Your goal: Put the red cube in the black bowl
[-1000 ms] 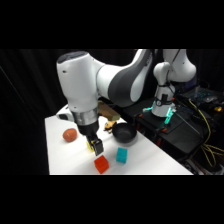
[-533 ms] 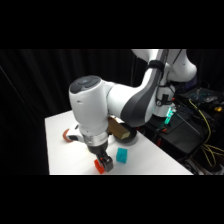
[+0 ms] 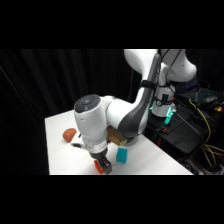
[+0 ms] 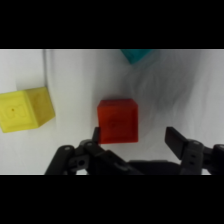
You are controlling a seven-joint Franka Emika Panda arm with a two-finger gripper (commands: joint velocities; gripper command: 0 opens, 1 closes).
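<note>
The red cube [image 4: 118, 120] lies on the white table, and in the wrist view it sits just ahead of my open gripper [image 4: 135, 136], closer to the left finger [image 4: 96, 136] than to the right finger [image 4: 176, 139]. Nothing is held. In the side view the gripper [image 3: 103, 165] is low over the table's front edge, with a bit of the red cube [image 3: 100, 169] showing beside it. The black bowl is hidden behind the arm.
A yellow cube [image 4: 25, 110] lies left of the red one and a cyan cube [image 4: 137, 54] beyond it. The cyan cube [image 3: 121, 155] sits right of the gripper in the side view. A dull-red ball [image 3: 69, 134] rests at the table's left. Cables and gear stand at right.
The arm has swung forward and down over the table's front, bringing the gripper down at the red cube. Its bulk now covers the bowl, which showed one second ago.
</note>
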